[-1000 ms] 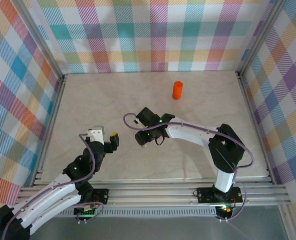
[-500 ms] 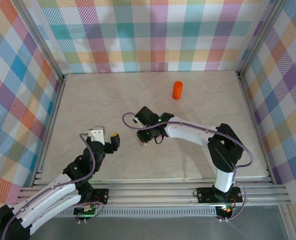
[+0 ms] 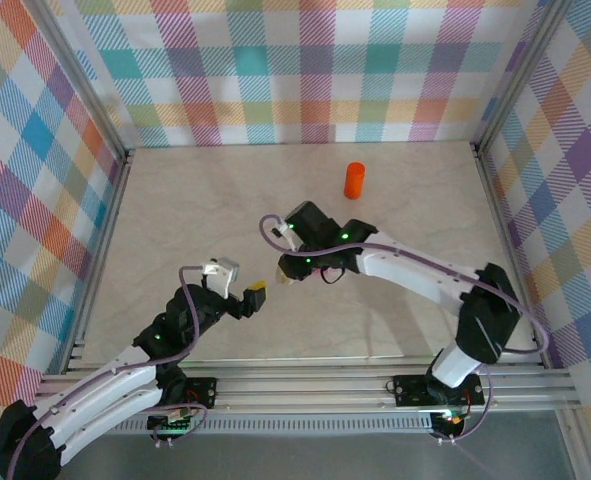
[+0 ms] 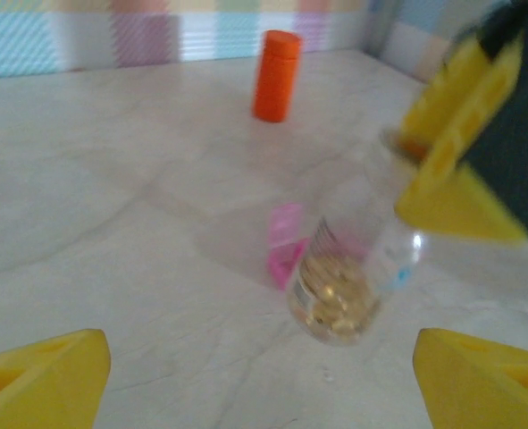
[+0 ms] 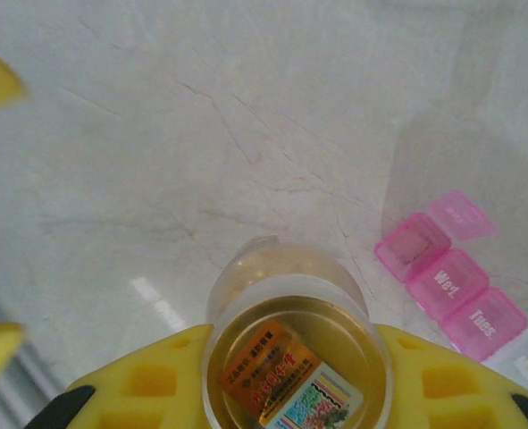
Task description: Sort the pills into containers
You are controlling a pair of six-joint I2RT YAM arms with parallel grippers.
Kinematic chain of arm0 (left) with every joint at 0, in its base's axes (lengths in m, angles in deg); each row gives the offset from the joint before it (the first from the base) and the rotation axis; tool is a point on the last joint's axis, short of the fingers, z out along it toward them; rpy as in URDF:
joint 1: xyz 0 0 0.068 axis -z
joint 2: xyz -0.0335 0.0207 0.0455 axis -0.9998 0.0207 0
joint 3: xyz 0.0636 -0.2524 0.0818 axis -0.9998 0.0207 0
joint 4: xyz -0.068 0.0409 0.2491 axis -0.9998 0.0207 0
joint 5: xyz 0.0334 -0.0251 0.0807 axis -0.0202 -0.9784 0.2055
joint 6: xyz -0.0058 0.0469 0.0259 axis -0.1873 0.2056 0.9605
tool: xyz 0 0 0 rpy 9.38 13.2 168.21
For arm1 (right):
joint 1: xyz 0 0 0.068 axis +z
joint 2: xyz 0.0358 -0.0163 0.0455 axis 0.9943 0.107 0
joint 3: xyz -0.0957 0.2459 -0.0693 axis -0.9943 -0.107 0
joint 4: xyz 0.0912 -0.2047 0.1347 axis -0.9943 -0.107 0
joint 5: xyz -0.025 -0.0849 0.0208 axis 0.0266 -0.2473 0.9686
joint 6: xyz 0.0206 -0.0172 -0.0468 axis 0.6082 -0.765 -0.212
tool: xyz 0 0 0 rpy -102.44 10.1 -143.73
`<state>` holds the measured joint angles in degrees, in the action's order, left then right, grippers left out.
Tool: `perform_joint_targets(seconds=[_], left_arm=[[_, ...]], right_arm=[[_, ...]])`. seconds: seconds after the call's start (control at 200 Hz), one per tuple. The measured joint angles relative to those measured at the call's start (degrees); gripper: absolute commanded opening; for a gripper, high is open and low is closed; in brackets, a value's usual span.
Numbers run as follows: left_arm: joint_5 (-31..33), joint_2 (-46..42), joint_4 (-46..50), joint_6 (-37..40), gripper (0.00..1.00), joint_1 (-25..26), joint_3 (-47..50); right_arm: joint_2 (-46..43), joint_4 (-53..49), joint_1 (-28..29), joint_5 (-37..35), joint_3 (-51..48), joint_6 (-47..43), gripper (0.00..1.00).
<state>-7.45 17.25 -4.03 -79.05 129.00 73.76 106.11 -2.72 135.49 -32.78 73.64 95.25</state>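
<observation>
Got the right hand (image 3: pixel 288 279) pinching a tilted clear plastic bottle (image 5: pixel 292 353) of yellowish pills (image 4: pixel 335 302) just beside the small flat pink plastic pill box (image 5: pixel 442 279) lying on the pale marbled bench (image 3: pixel 175 200), left hand (image 3: pixel 256 294) spread wide nearby.

On table (image 3: pixel 195 210): orange bottle (image 3: pixel 354 180), pink pill box (image 5: pixel 444 281)

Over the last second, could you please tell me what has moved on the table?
The left gripper, open, advanced right toward the right gripper, which rose with its elbow swinging outward, shut on the clear pill bottle. The orange bottle stayed put.
</observation>
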Motion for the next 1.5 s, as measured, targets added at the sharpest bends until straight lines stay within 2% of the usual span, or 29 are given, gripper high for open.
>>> perform_joint_targets(seconds=[0.135, 0.37, 0.535, 0.745, 1.275, 1.385, 1.505], left_arm=[[-4.76, 1.75, -5.88, 4.46, 0.90, 0.00, 0.87], [-12.00, 13.07, -14.14, 11.82, 0.87, 0.00, -1.53], [-16.46, 14.27, -16.48, 16.39, 0.84, 0.00, -3.17], [-20.98, 15.98, -18.21, 18.23, 0.81, 0.02, -6.25], [-23.69, 15.96, -15.34, 19.76, 0.74, 1.77, -8.57], [-23.69, 15.93, -15.17, 19.80, 0.66, 1.81, -8.57], [-23.67, 15.80, -15.10, 20.20, 0.63, 1.81, -8.57]], right_arm=[[-4.44, -3.19, -1.49, 3.52, 0.42, -1.60, 0.19], [-9.27, -6.14, -2.19, 9.55, 0.81, -2.67, 0.20], [-12.72, -5.95, -2.19, 12.83, 0.79, -2.43, 0.21], [-15.34, -4.09, -2.19, 16.09, 0.50, -1.11, 0.21], [-15.96, 0.13, -2.19, 20.59, -1.22, 1.49, 0.20], [-16.50, 0.26, -2.19, 20.87, -1.22, 1.75, 0.20], [-16.61, 0.55, -2.19, 21.09, -1.22, 1.92, 0.20]])
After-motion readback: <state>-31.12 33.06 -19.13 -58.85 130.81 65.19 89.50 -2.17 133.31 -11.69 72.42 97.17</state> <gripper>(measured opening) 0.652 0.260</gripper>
